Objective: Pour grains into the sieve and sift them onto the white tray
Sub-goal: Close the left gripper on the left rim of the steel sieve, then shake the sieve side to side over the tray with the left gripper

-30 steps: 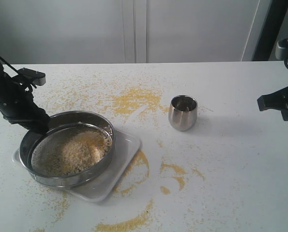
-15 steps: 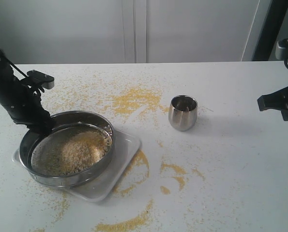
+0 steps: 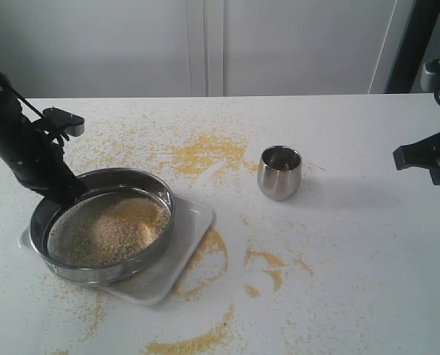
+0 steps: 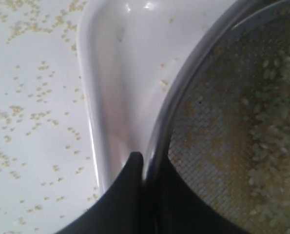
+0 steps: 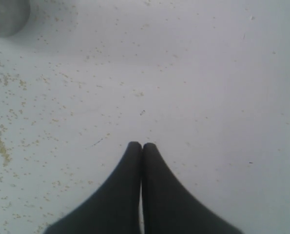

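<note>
White tabletop (image 3: 353, 259) strewn with yellow spill, pale wall (image 3: 293, 44) behind; left hand (image 4: 145, 163) clamps far-left rim of sieve (image 3: 142, 255), grains (image 3: 109, 229) inside, over white tray (image 3: 194, 222) at near left; right hand (image 5: 142, 146) closed, empty

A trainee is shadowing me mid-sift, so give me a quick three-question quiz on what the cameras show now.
1. True or false: the left gripper is clamped on the rim of the sieve.
2. Where does the steel cup stand? A) inside the sieve B) upright on the table, apart from the white tray C) tipped over on the tray
3. Fill in: the right gripper is shut and holds ____.
Key: 1 true; 2 B; 3 nothing.
</note>
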Controlling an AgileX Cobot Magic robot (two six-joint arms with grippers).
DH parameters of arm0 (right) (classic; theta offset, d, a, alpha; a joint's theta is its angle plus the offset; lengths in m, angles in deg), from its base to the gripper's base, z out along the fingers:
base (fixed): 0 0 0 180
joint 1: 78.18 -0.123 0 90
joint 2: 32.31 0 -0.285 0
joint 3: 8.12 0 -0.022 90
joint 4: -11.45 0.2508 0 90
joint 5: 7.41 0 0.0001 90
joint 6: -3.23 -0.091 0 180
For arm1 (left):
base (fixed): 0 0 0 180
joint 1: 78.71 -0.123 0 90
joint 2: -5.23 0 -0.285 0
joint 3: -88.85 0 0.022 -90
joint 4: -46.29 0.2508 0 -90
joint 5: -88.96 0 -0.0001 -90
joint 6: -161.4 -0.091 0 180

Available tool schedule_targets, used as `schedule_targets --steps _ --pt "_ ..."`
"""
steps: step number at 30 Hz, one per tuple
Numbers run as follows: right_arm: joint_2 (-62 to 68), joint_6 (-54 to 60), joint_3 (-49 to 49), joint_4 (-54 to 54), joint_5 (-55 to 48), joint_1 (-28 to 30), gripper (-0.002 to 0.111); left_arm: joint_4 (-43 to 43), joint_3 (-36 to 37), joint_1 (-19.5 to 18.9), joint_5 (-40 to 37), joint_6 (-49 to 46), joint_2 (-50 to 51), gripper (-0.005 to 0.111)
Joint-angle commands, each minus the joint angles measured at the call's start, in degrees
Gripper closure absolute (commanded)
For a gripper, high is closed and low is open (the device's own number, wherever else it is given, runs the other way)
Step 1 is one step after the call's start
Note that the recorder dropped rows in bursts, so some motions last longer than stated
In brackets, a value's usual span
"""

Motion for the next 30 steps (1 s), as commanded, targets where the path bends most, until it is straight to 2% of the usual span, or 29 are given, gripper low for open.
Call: schedule_targets --steps 1,12,18,24,30 --pt "-0.4 0.7 0.1 -0.2 0.4 0.1 0.108 0.9 0.1 0.1 -3.0 2.7 -1.3 0.107" --pt "-0.4 0.7 0.1 -0.2 0.4 0.1 0.108 0.1 0.0 0.1 -6.8 7.4 -7.4 0.107" --pt "-0.4 0.7 0.1 -0.2 0.4 0.1 0.108 -6.6 0.0 0.1 -9.2 7.3 -7.6 0.107" --pt "-0.4 0.7 0.1 -0.2 0.4 0.1 0.108 -9.5 0.7 -1.6 -7.1 5.8 -8.4 0.107" --pt "-0.4 0.7 0.1 -0.2 0.4 0.1 0.108 -10.1 6.7 -4.1 -0.8 3.4 -12.8 0.107"
